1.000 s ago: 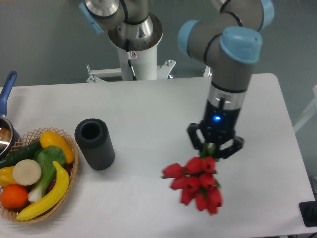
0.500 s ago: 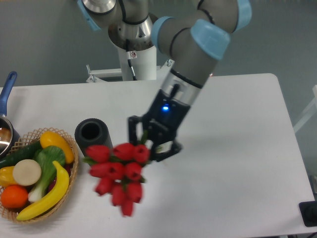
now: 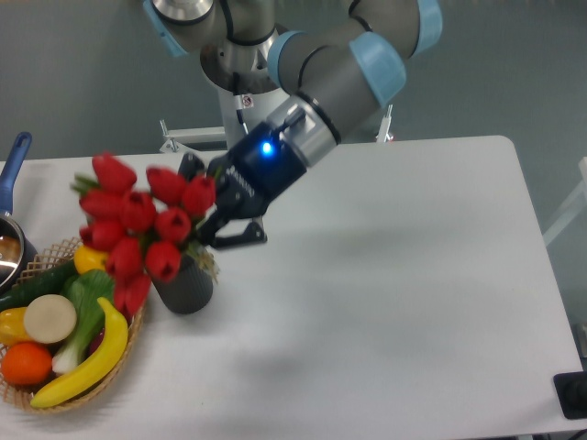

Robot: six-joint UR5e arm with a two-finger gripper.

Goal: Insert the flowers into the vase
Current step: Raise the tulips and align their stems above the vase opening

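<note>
Flowers [image 3: 138, 225] are held just left of the gripper [image 3: 213, 209], above the vase [image 3: 187, 286]. Their stems are pinched by its fingers.

Flowers [image 3: 138, 229] above vase [image 3: 188, 284]; basket [image 3: 55, 390] left of vase; table [image 3: 413, 302] beneath.

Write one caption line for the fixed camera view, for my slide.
UR5e gripper holds red tulip flowers tilted over the dark grey vase, beside a fruit basket.

Grey tubular arm [image 3: 316, 64] with light-blue joint caps (blue light glowing), black hand [image 3: 218, 203]
</note>
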